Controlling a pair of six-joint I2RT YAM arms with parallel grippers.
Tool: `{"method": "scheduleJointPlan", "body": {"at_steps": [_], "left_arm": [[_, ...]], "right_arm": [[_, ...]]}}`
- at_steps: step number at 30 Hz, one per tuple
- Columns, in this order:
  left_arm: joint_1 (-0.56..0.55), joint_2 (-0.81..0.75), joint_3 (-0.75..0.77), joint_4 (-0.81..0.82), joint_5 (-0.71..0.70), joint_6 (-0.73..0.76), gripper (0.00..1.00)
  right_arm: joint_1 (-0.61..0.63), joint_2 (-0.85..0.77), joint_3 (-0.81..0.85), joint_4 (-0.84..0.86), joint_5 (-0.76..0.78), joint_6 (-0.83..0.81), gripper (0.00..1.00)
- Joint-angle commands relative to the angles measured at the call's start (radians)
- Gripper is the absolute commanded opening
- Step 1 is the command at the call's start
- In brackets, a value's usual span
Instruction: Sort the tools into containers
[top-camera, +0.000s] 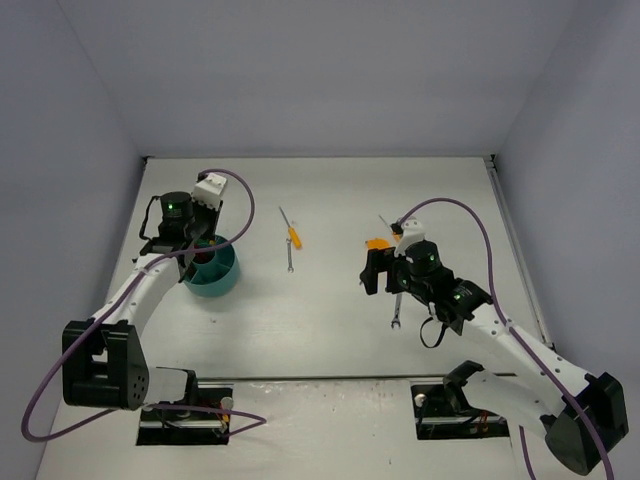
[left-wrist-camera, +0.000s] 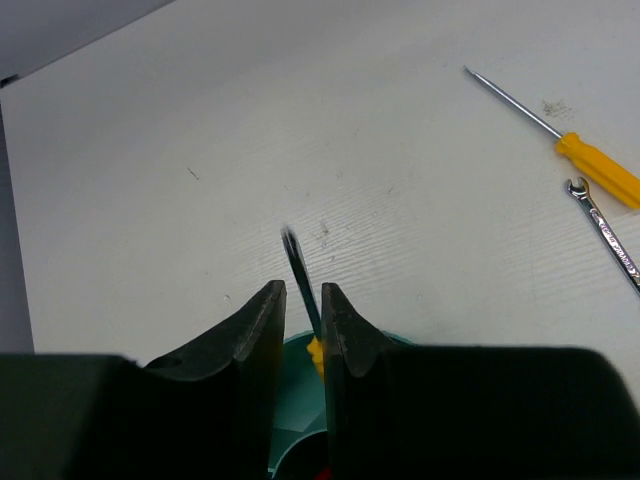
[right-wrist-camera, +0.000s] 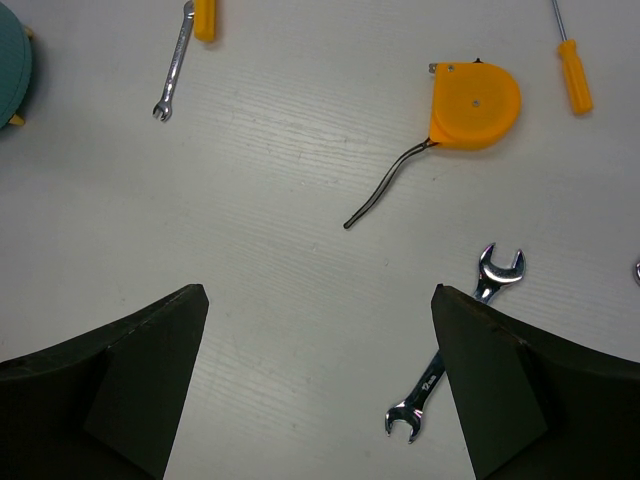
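Teal bowl (top-camera: 225, 276) is overhung by the left gripper (left-wrist-camera: 302, 290), jaws slightly parted around a yellow-handled screwdriver (left-wrist-camera: 295, 256) (seemingly for dropping in); the right gripper (right-wrist-camera: 320, 295) is held wide, empty, above a wrench (right-wrist-camera: 432, 382).

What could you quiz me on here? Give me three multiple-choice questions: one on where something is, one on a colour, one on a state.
1. The right gripper is: A shut tight; B wide open and empty; C clamped on a tool.
2. The teal bowl sits: A under the right gripper; B under the left gripper; C against the far wall.
3. The round-cased tool is: A teal; B silver; C orange.

Answers: 1 B, nothing lies between its far-apart fingers. 2 B, the left wrist view shows teal just below its fingers. 3 C, its case is plainly orange.
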Motion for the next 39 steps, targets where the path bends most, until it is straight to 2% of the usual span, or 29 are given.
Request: {"method": "scheduleJointPlan", "body": {"at_steps": [1,5,7,11,14,18,22,27,30,39], "left_arm": [[0.001,-0.065,0.015,0.008,0.001,0.01,0.18],[0.001,-0.071,0.01,-0.019,-0.012,0.023,0.19],[0.001,-0.079,0.012,-0.018,-0.01,0.01,0.22],[-0.03,-0.091,0.093,-0.058,-0.046,-0.094,0.47],[-0.1,-0.049,0.223,-0.167,-0.143,-0.232,0.52],[-0.289,0.063,0.419,-0.324,-0.342,-0.432,0.54],[-0.379,0.239,0.618,-0.444,-0.441,-0.653,0.54],[-0.408,0.503,0.861,-0.615,-0.535,-0.794,0.54],[-0.407,0.627,0.943,-0.658,-0.561,-0.845,0.54],[-0.349,0.881,1.138,-0.725,-0.483,-0.947,0.53]], "right_arm": [[-0.006,-0.019,0.007,0.047,0.016,-0.01,0.92],[-0.006,-0.021,0.005,0.049,0.014,-0.01,0.92],[-0.006,-0.023,0.004,0.048,0.013,-0.01,0.92],[-0.006,-0.035,0.001,0.048,0.015,-0.009,0.92],[-0.006,-0.032,0.004,0.048,0.015,-0.009,0.92],[-0.006,-0.019,0.01,0.047,0.015,-0.006,0.92],[-0.006,-0.027,0.011,0.046,0.01,0.002,0.92],[-0.006,-0.043,0.013,0.045,0.0,0.011,0.92],[-0.006,-0.042,0.013,0.045,-0.019,0.017,0.92],[-0.006,-0.042,-0.007,0.042,-0.053,0.023,0.92]]}}
